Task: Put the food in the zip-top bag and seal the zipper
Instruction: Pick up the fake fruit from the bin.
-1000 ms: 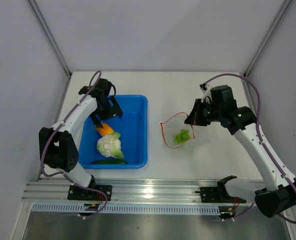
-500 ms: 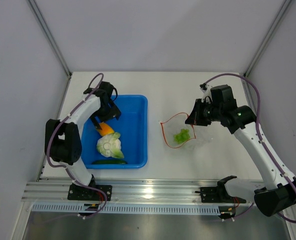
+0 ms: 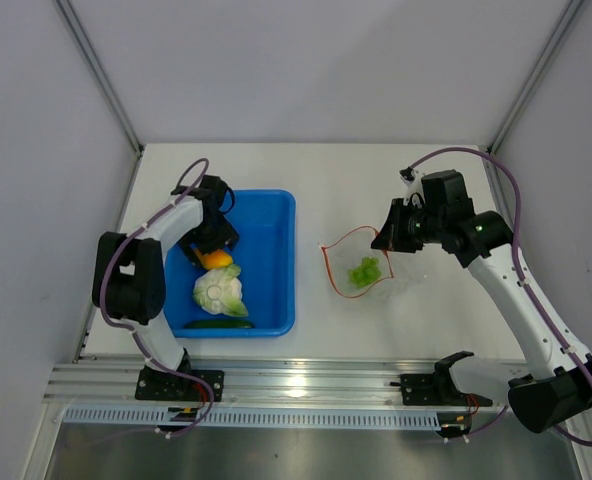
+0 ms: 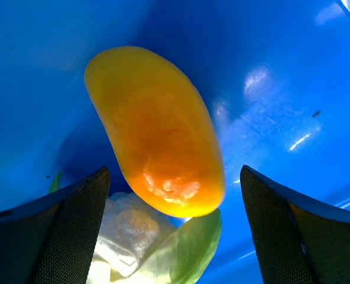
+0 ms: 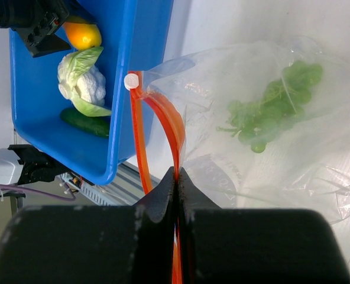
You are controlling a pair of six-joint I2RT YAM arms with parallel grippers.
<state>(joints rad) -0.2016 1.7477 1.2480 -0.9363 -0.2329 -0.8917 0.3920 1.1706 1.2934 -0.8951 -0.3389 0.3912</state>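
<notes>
White table (image 3: 376, 180), blue tray (image 3: 276, 215) at left. Left claw (image 4: 174, 173): spread, dropped closer over last second, now straddling orange-yellow fruit (image 4: 154, 130); grasp likely next. Fruit long axis diagonal in wrist view, crosswise to closing line, lower end over cabbage (image 4: 125, 236). Right claw (image 5: 176, 173): pinched on zipper (image 5: 137, 136), lifting mouth of zip-top bag (image 5: 269, 160); grape bunch (image 5: 269, 106) inside.

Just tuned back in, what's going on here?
The right gripper pinches the zipper of the bag, holding its mouth open; the grapes are already inside. The left gripper is down in the tray, fingers open either side of the orange fruit, not closed on it. Cabbage and cucumber lie in the tray too.
</notes>
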